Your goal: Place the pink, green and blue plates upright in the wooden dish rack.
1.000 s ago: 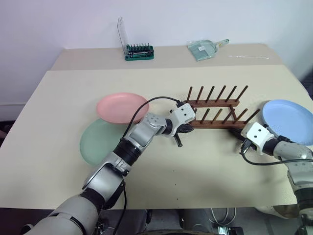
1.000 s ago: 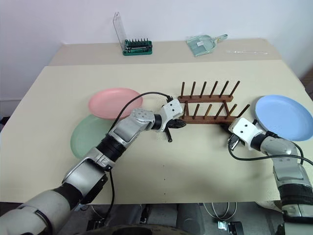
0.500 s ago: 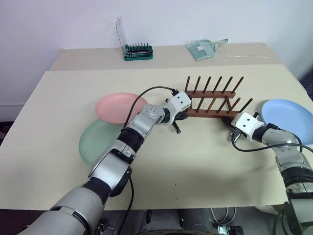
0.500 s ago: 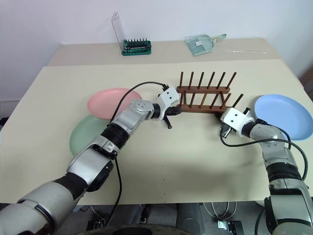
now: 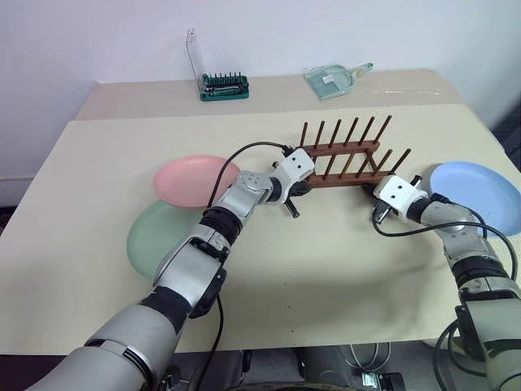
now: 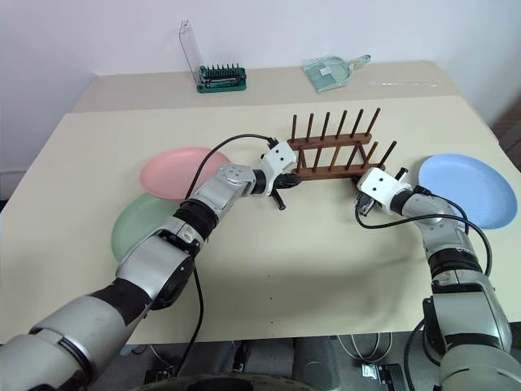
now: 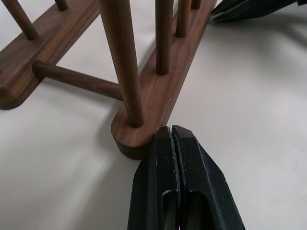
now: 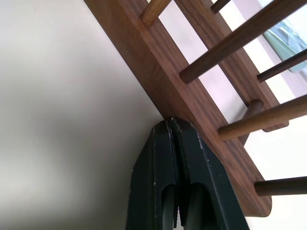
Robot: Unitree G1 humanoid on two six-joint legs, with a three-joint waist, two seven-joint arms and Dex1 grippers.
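**Both my grippers pressed to the near rail of the rack, plates still flat on the table**

My left gripper (image 7: 171, 130) has its two black fingers pressed together, holding nothing, with the tips touching the rounded end of the near rail of the wooden dish rack (image 5: 346, 161). My right gripper (image 8: 169, 123) is likewise closed flat on itself and empty, its tips butted against the long side of that same rail near the other end. In the head view the rack sits at about 1 o'clock from the table's middle, upright on its two rails with pegs standing, and every slot is bare.

The three plates all lie flat on the table (image 5: 326, 269). The pink plate (image 5: 194, 179) is at roughly 10 o'clock from the table's middle, just beside my left forearm. The green plate (image 5: 159, 236) lies at 7 o'clock of the pink one, and the pink rim overlaps its far edge (I cannot tell how much of it is covered). The blue plate (image 5: 480, 194) rests at 3 o'clock of the rack, near the table's right edge, just beyond my right wrist.

On the far table at 12 o'clock stands a green bit holder (image 5: 224, 85) with its clear lid raised, and at 1 o'clock a clear dustpan (image 5: 330, 80).
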